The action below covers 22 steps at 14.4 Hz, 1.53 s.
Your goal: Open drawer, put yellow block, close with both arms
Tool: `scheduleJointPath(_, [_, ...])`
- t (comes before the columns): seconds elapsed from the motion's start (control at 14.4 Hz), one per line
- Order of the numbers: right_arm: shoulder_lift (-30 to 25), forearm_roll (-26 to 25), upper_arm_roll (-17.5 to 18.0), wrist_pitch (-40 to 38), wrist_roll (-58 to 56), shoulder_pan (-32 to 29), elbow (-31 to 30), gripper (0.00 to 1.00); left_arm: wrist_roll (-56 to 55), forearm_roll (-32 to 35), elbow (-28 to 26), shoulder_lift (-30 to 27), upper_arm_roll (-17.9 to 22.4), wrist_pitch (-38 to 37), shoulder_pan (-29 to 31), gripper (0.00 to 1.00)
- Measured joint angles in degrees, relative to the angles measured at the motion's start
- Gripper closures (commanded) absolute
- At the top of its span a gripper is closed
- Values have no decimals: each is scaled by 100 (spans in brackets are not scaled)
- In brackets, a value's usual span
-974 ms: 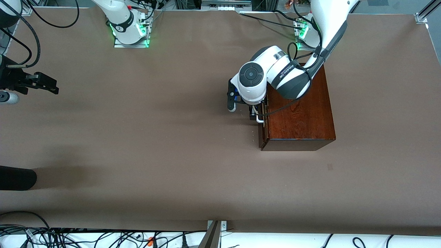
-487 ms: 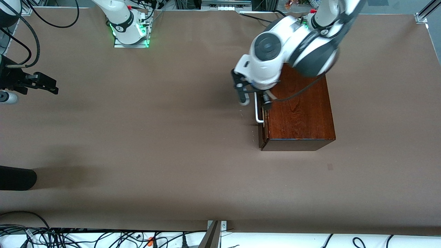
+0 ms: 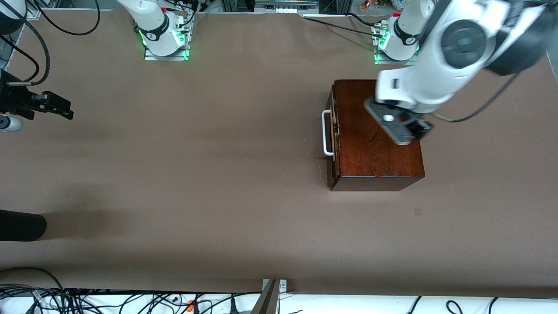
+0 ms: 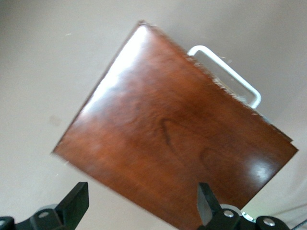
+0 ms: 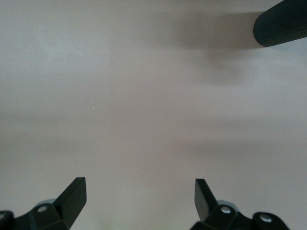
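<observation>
Drawer [image 3: 332, 131] shut in the wooden box [image 3: 377, 131], yellow block nowhere in sight, left gripper [image 4: 143, 207] spread empty above the box, right gripper [image 5: 139, 197] spread, waiting over bare table [image 3: 196, 174]: seemingly finished.

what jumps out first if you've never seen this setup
The glossy reddish-brown wooden box toward the left arm's end of the table, its drawer shut and the white U-shaped bar handle untouched. The left pincer hovers open above the box top. The right pincer, also open, waits over bare table at the right arm's end.
</observation>
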Motion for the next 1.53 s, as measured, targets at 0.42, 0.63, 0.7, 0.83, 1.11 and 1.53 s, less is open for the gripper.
scheduleJointPath(0.42, [0, 0, -1, 2, 0, 0, 0, 0, -666, -33, 589, -110, 245, -588, 536, 0])
scheduleJointPath(0.63, [0, 0, -1, 3, 0, 0, 1, 0, -1693, -588, 550, -362, 1314, -657, 59, 0])
scheduleJointPath(0.7, [0, 0, -1, 3, 0, 0, 2, 0, -1901, -746, 502, -437, 1724, -658, -167, 0])
scheduleJointPath(0.83, [0, 1, -1, 3, 0, 0, 2, 0, -2093, -840, 239, -647, 2424, -419, -613, 0])
scheduleJointPath(1.11, [0, 1, -1, 3, 1, 0, 2, 0, -2169, -845, -823, -1300, 2856, 715, -849, 0])
scheduleJointPath(1.53, [0, 1, -1, 4, 1, 0, 2, 0, -2177, -845, -1123, -1452, 2894, 593, -851, 0])
